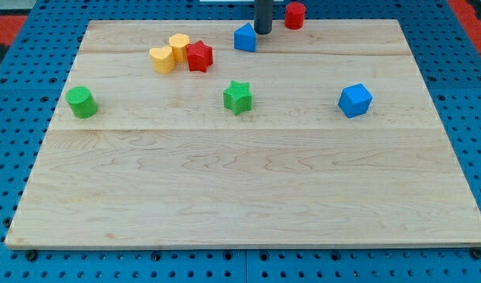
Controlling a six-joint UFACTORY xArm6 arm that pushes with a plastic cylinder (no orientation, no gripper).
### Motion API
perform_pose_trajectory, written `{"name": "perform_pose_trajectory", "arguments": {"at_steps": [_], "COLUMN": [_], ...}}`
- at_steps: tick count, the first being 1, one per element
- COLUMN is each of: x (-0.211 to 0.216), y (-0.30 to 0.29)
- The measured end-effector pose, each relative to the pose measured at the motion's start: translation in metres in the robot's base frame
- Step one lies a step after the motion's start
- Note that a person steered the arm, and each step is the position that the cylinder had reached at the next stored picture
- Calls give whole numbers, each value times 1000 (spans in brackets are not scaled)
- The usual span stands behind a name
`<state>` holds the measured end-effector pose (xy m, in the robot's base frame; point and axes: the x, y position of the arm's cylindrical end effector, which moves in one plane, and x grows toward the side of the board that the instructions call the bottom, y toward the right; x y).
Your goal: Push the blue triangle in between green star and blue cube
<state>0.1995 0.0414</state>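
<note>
The blue triangle [244,38] sits near the board's top edge, at the middle. My tip [262,31] stands just to its right, close to it or touching it. The green star [237,97] lies at the board's centre, below the triangle. The blue cube [355,101] lies to the star's right, with a wide gap between them.
A red cylinder [295,15] stands at the top edge, right of my tip. A red star [199,56], a yellow hexagon [180,46] and a yellow heart [162,59] cluster at the upper left. A green cylinder [82,102] stands at the left. The wooden board [248,196] lies on a blue pegboard.
</note>
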Motion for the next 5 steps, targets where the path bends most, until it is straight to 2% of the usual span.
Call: {"name": "perform_pose_trajectory", "arguments": {"at_steps": [1, 2, 3, 4, 5], "x": [2, 31, 55, 79, 37], "y": [-46, -30, 52, 71, 59]}}
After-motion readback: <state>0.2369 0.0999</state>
